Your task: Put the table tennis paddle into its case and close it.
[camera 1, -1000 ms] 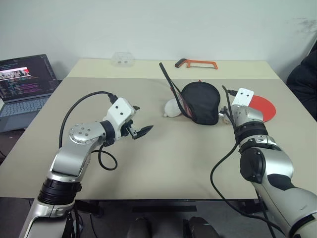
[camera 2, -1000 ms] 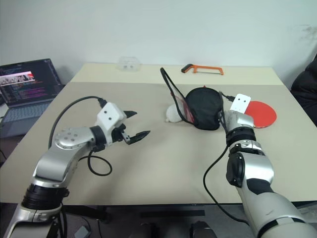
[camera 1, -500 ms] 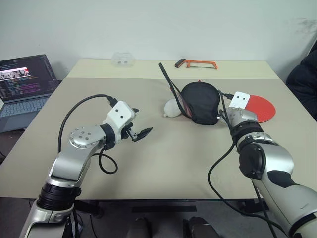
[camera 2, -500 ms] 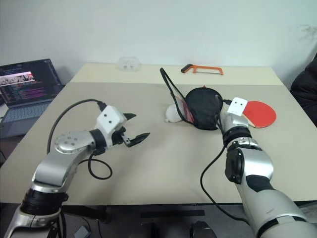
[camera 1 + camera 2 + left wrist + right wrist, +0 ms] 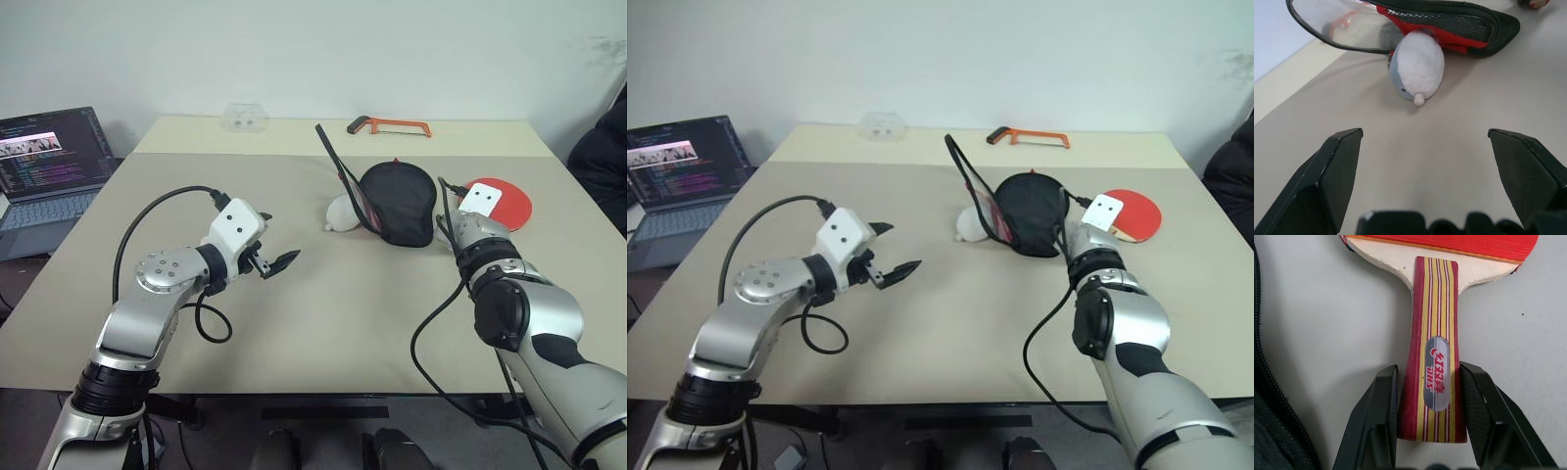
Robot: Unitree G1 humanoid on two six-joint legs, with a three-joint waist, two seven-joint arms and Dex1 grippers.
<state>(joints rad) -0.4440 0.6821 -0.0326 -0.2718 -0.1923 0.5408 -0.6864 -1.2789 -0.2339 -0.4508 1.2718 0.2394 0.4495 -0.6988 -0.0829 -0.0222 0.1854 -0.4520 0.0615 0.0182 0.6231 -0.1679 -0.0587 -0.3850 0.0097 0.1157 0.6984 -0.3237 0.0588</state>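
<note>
On the tabletop [image 5: 323,323] the case [image 5: 397,204] lies near the middle, a small plush toy touching its left side and the table tennis paddle [image 5: 502,201] just to its right — handle between the right tool's [image 5: 1430,396] fingers. A hacksaw [image 5: 387,125] lies behind, at the far edge; a laptop [image 5: 44,166] sits off to the left — beyond the tabletop.

My right gripper [image 5: 1431,418] has closed in on the paddle [image 5: 1436,347]: the jaws, wide apart a second ago, now sit against both sides of the striped handle, one finger [image 5: 1378,418] on each edge. My right wrist has also turned, so its white camera block, which stood off to the left of the red face before, now lies across that face's left part in the head views. The red face [image 5: 509,201] itself shows a little farther up the table [image 5: 323,323] and more covered than a second ago.
</note>
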